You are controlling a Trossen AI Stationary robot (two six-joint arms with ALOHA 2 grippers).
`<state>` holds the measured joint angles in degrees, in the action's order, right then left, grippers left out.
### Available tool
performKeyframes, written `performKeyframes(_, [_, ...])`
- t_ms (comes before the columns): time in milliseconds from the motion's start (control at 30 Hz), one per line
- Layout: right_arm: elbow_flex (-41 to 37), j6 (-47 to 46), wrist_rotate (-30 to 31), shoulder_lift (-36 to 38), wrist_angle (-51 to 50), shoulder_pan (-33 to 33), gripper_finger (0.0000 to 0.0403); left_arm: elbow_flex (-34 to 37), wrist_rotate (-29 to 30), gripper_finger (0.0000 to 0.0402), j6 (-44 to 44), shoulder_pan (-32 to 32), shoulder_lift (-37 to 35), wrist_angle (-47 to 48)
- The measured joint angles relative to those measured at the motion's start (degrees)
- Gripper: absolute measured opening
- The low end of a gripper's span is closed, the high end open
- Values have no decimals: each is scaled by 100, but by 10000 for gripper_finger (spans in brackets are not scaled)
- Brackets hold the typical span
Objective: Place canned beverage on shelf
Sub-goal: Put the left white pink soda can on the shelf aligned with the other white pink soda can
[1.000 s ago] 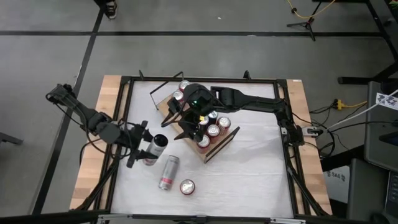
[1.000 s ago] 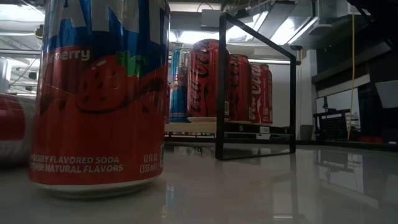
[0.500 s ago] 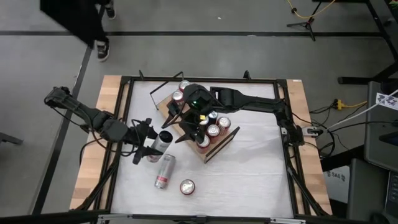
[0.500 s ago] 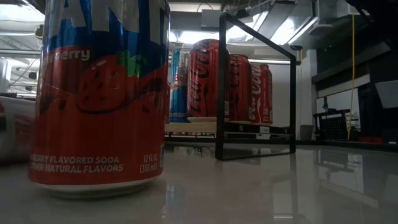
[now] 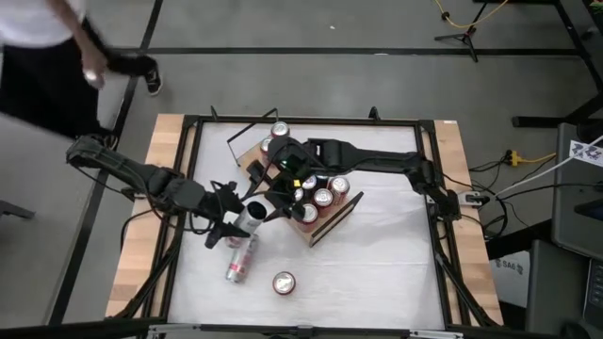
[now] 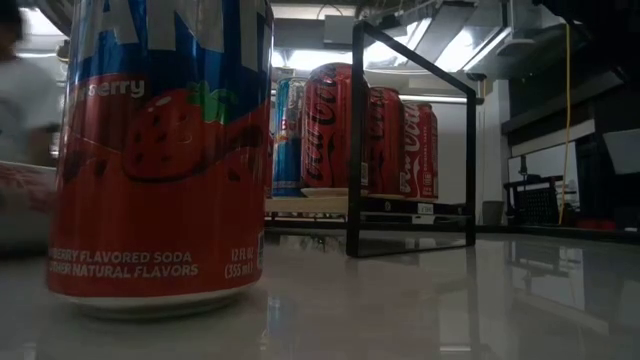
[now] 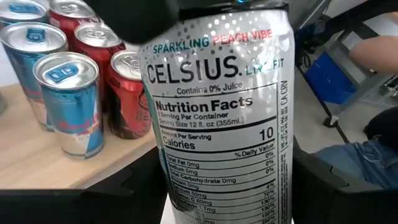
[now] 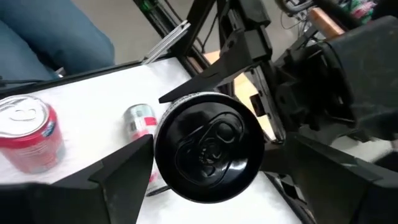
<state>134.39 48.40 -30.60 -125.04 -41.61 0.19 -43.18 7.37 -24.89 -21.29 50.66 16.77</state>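
Low view, nearest: upright strawberry soda can (image 6: 160, 155), glossy red and blue, standing on the reflective white tabletop (image 6: 420, 310). Beyond it the shelf (image 5: 325, 218), a flat light wooden board with thin black wire rails, carrying a row of red cola cans (image 6: 335, 125) and a slim blue energy-drink can (image 6: 288, 135).

Task can: Celsius can (image 7: 221, 118), tall silver cylinder with a black top, "Sparkling Peach Vibe" and a nutrition panel printed on it. In the high view it is at the shelf's left edge, well above the table, tilted.

Left gripper (image 5: 237, 215) is clamped on the can's body, jaws part-open around it, a dark finger on each side in the left wrist view. Right gripper (image 5: 283, 193) sits at the can's black top, its two fingers (image 8: 121, 174) spread wide to either side of the lid; whether they touch the can, cannot tell.

Another silver can (image 5: 237, 262) lies on its side on the table near the left gripper. A person (image 5: 42, 56) is blurred beyond the table's far-left corner
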Motion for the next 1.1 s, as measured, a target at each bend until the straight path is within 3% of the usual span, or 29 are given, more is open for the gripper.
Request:
performKeyframes(400, [0,12,-50,-69,-190,98,346,0,-477,238,1,376,36,-68])
performKeyframes(633, [2,13,213,-71,-305,96,343,0,-559,238,2,442,36,-91])
performKeyframes(967, [4,12,206,-71,-281,96,253,0,-559,238,10,440,36,-93])
performKeyframes(1100, [4,8,116,-71,-227,96,256,0,-559,238,14,438,34,-98])
